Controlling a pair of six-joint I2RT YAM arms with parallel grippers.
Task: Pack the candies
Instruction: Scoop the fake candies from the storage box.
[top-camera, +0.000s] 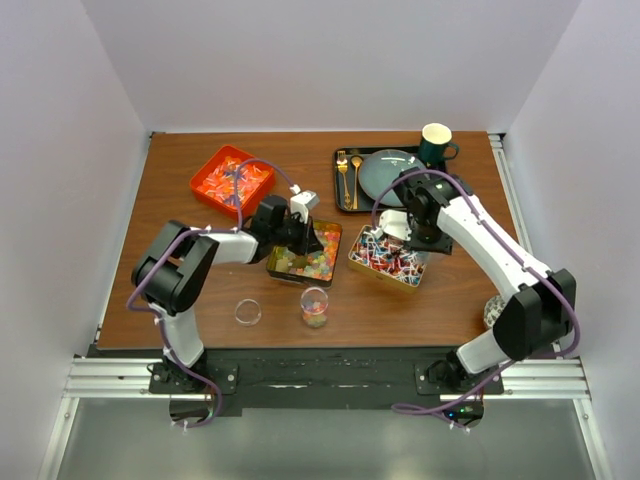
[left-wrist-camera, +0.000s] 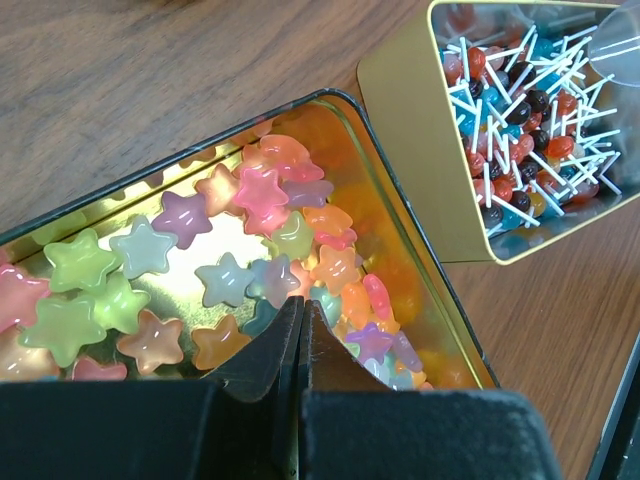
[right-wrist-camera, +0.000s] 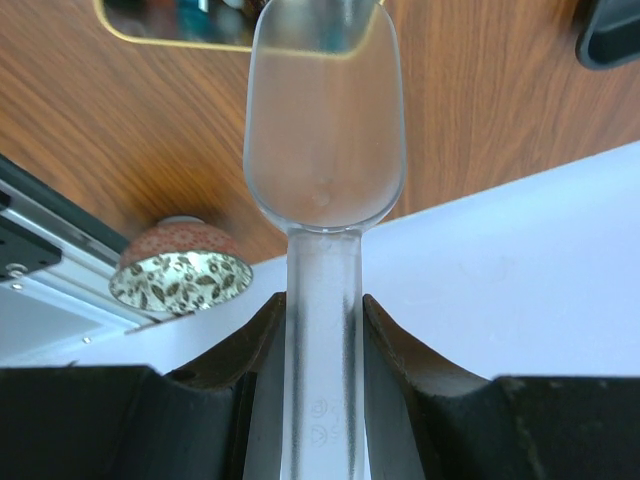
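Now, left pincer (left-wrist-camera: 300, 335): I am pressing its jaws tight together, tips down among the star candies (left-wrist-camera: 225, 280) in the black-rimmed tin (left-wrist-camera: 395, 190); no candy is showing between them.
Right pincer (right-wrist-camera: 322, 315): I am pinching the handle of a clear scoop (right-wrist-camera: 325, 130), whose bowl is looking empty, by the lollipop tin (left-wrist-camera: 420, 170).
Where the candies are lying: stars in the left tin, lollipops (left-wrist-camera: 520, 120) in the gold tin just beside it, and a few in the small cup (top-camera: 314, 306) toward the near side of the bench (top-camera: 430, 320).
Risk, empty lift: I am probably gripping nothing, so rising now would be carrying no candy to the cup.
Risk, slippery stars: they are looking glossy and rounded, so one could be squirting out from the tips.
Risk, tin: my tips are sitting near a wall; dragging could be shoving this tin against its neighbour.
Risk, scoop: the smooth, narrow handle could be twisting in my grip and tipping the empty bowl.
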